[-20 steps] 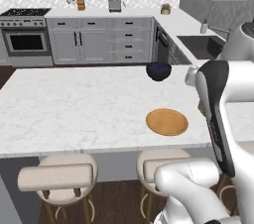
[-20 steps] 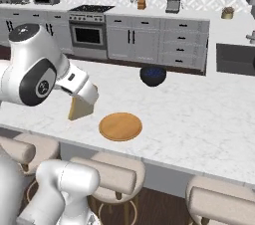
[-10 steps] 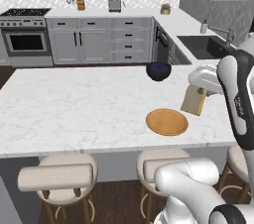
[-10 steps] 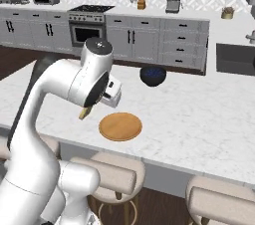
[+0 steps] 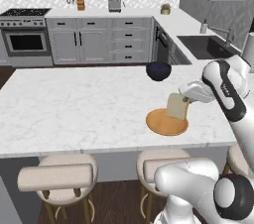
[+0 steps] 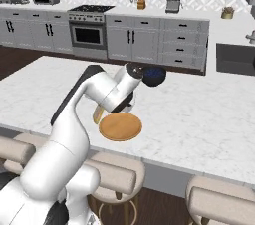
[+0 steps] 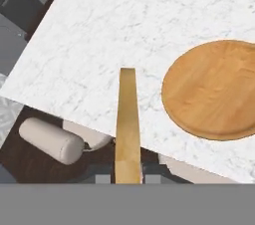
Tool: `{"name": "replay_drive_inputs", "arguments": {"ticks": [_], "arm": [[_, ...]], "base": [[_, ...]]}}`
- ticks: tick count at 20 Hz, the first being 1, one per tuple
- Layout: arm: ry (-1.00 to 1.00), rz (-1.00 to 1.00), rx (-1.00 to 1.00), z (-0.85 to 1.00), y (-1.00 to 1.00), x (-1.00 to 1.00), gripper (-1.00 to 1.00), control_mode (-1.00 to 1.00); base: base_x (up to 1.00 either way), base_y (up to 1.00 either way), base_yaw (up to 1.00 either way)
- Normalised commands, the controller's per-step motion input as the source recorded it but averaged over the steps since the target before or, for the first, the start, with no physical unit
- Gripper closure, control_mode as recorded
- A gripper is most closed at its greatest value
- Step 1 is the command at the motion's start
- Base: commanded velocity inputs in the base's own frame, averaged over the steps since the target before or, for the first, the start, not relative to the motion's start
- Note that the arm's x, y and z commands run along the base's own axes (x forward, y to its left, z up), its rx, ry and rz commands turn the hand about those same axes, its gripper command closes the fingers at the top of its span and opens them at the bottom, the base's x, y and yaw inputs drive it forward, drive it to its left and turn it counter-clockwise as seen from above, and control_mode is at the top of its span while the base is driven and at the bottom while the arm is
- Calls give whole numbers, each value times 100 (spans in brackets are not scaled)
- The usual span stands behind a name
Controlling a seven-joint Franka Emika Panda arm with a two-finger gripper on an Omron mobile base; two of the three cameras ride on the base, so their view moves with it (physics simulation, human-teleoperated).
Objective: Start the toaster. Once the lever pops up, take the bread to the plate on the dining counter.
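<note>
White marble covers the dining counter (image 5: pixel 74 109). The round wooden plate (image 5: pixel 166 122) lies flat on it, near the edge by the stools (image 5: pixel 57 178). The gripper (image 5: pixel 187 100) hangs off to the plate's side. Its jaws are nearly closed and pinch the bread (image 5: pixel 177 106) between them. The slice hangs down with its crust edge well up in the air, not yet over the plate. In the hand view the bread (image 7: pixel 127 124) shows edge-on, beside the plate (image 7: pixel 214 89). A dark blue bowl (image 5: pixel 158 71) sits farther back on the counter.
</note>
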Motion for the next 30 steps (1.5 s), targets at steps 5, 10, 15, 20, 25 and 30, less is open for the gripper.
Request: {"name": "replay_drive_inputs", "arguments": {"ticks": [5, 10, 15, 20, 25, 30], "arm": [[-17, 0, 7, -67, -3, 48, 100, -100], [-8, -3, 1, -61, -12, 47, 100, -100], [0, -2, 3, -52, -17, 49, 100, -100], [0, 0, 2, -50, -7, 50, 100, -100], [0, 0, 3, -35, -4, 64, 100, -100], [0, 0, 2, -40, -7, 38, 100, -100]], "base": [[0, 0, 0], [0, 0, 0], [0, 0, 0], [0, 0, 0], [0, 0, 0], [0, 0, 0]]}}
